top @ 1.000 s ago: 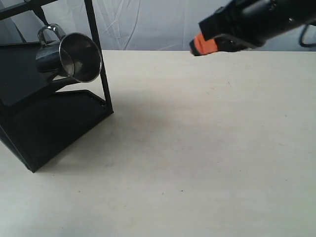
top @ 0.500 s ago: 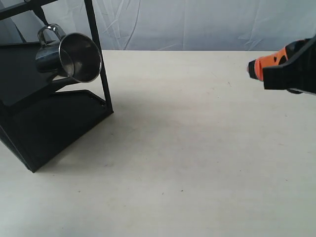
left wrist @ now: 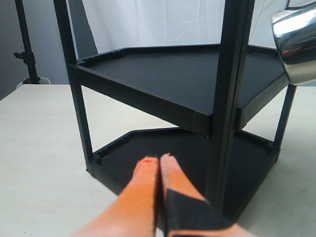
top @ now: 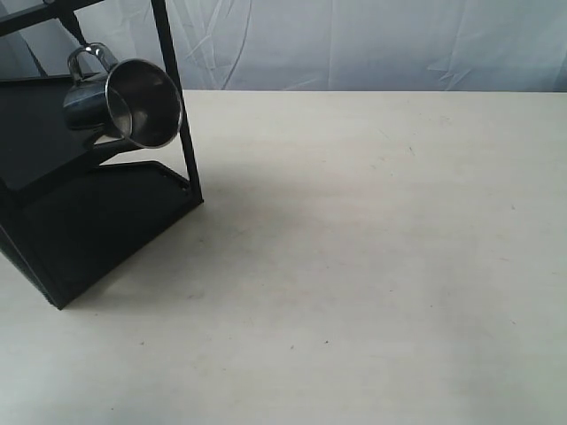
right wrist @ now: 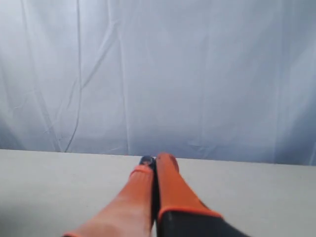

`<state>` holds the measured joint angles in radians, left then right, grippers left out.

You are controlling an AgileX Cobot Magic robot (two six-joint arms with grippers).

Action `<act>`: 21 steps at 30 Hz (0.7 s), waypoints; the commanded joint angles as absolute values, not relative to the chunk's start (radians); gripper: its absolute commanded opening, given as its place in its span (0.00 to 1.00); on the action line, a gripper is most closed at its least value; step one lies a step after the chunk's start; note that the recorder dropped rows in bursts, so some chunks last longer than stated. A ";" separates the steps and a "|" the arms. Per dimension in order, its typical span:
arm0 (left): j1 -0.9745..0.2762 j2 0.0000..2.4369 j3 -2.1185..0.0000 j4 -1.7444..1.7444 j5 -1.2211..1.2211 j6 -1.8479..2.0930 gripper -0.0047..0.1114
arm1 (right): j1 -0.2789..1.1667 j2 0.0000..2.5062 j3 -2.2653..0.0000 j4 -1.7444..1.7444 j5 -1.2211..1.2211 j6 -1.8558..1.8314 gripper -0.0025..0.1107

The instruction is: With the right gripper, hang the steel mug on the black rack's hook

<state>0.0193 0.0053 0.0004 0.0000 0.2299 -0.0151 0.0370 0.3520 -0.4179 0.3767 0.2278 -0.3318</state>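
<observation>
Finds the mug [top: 124, 102] off the table [top: 372, 266], up at the top of the rack [top: 106, 221], hung by its handle loop just beside the front post. Looks caught on the hook [top: 78, 37], though hard to pick that thin black piece out from the slanted bar behind it. Lies with its long axis tipped close to level, open mouth turned out toward the bare tabletop, base back over the upper tray. Shows no arm at all in the exterior view. In the right wrist view, has the right gripper [right wrist: 154, 165] with its orange fingers pressed together on nothing, aimed across the table at the grey backdrop [right wrist: 148, 74], with neither mug nor rack in sight; so places the mug well apart from those jaws and off their line. In the left wrist view, has the left gripper [left wrist: 159, 160] likewise closed and empty, pointed at the rack's lower tray, with the mug's base end showing at the corner of that view, above the fingers. Makes the left arm plainly the nearer one to the mug. Reads as a task most likely done: mug hanging free, nothing pinching it, no further reach called for beyond keeping clear of the rack.
</observation>
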 commanded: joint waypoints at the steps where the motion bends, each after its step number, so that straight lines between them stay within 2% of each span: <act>1: 0.018 0.000 0.000 0.000 0.231 -0.017 0.05 | -0.005 0.250 -0.324 0.369 0.216 -0.313 0.02; 6: 0.018 0.000 0.000 0.000 0.231 -0.017 0.05 | -0.009 0.233 -0.278 0.360 0.208 -0.270 0.02; 12: 0.018 0.000 0.000 0.000 0.231 -0.017 0.05 | -0.011 0.163 -0.198 0.141 0.231 -0.021 0.02; 21: 0.018 0.000 0.000 0.000 0.231 -0.017 0.05 | -0.011 0.087 -0.087 0.103 0.239 -0.019 0.02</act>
